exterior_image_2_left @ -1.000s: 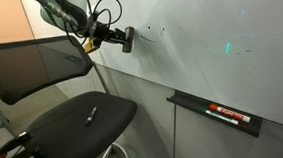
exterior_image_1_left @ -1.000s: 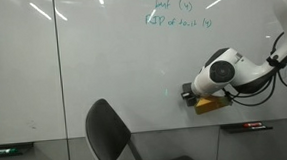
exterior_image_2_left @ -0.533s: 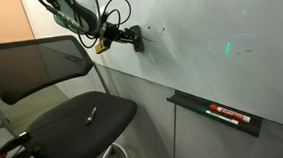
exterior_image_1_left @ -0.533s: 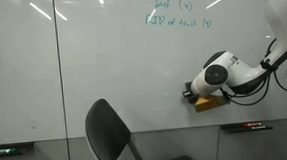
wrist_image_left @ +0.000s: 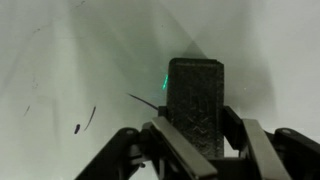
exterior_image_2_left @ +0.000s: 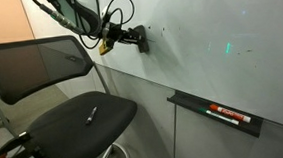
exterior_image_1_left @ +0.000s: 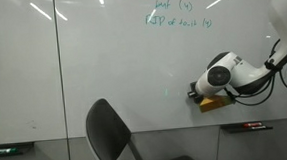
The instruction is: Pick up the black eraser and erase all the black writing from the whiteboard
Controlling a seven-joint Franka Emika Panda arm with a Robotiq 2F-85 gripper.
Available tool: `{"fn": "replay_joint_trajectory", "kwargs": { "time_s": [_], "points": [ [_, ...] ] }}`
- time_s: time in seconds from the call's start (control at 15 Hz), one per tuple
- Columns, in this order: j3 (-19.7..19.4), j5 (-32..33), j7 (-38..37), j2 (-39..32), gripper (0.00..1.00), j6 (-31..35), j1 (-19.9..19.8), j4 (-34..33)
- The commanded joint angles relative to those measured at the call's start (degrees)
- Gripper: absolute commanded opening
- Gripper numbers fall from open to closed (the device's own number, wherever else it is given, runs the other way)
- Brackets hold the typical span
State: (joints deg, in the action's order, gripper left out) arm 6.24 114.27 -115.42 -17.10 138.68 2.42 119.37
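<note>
The glossy white wall-wide whiteboard [exterior_image_1_left: 94, 83], scrawled with green handwriting [exterior_image_1_left: 175, 18], fills both exterior views as the robot's gripper [wrist_image_left: 195, 140], fingers clamped on the small black rectangular eraser [wrist_image_left: 195, 100], holds its face against the board beside faint black writing [wrist_image_left: 88, 118], seemingly so a sideways wipe can clear it.

Green handwriting [exterior_image_1_left: 177, 16] is running across the whiteboard [exterior_image_1_left: 102, 62], but it is looking too small and blurred to read.
</note>
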Motion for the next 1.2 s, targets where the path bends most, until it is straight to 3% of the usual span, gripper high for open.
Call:
{"fn": "replay_joint_trajectory", "kwargs": {
  "time_s": [0.0, 0.6, 1.13],
  "points": [
    [-1.92, -0.88, 3.12, 2.52, 0.31, -2.48, -1.98, -1.19],
    [-5.54, -4.8, 6.32, 5.23, 0.31, -4.61, -4.82, -1.13],
    [-7.29, -9.6, 9.41, 7.83, 0.31, -13.91, -5.43, -1.91]
  ]
}}
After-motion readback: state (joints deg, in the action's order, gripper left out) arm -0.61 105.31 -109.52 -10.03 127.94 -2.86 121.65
